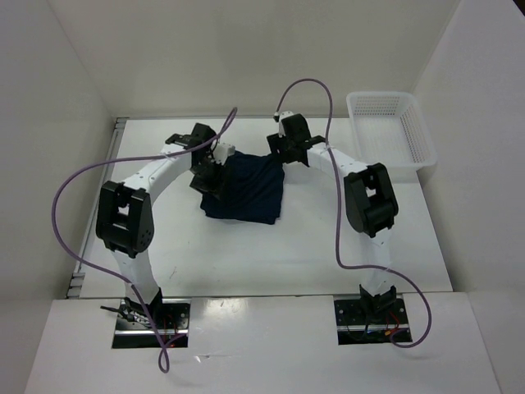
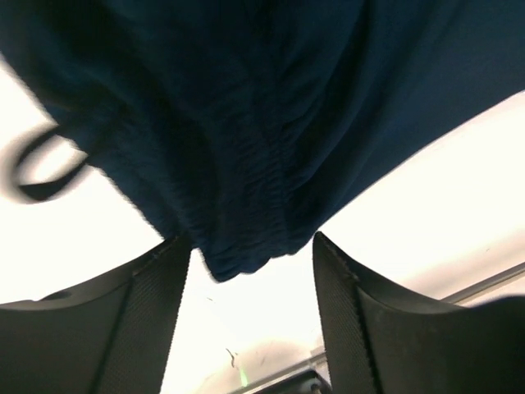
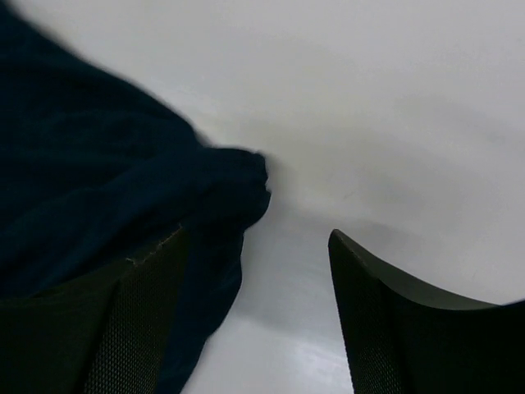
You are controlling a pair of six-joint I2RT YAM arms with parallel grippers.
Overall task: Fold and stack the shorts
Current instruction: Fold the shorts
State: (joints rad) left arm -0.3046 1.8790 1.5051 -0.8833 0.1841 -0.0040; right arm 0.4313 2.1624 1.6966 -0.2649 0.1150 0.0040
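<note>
The dark navy shorts (image 1: pixel 244 189) lie folded in a rough square in the middle of the white table (image 1: pixel 344 246). My left gripper (image 1: pixel 211 176) is at their left edge. In the left wrist view it (image 2: pixel 250 238) stands open, the gathered waistband of the shorts (image 2: pixel 246 148) hanging loose between the tips, gripped by neither finger. My right gripper (image 1: pixel 279 150) is at the far-right corner. In the right wrist view it (image 3: pixel 254 236) is open too, a corner of the shorts (image 3: pixel 98 180) lying on the table by its left finger (image 3: pixel 139 320).
A white mesh basket (image 1: pixel 390 131) stands at the table's far right, with nothing in it. A black drawstring loop (image 2: pixel 41 168) dangles from the shorts. White walls close in the table on three sides. Purple cables arc over both arms.
</note>
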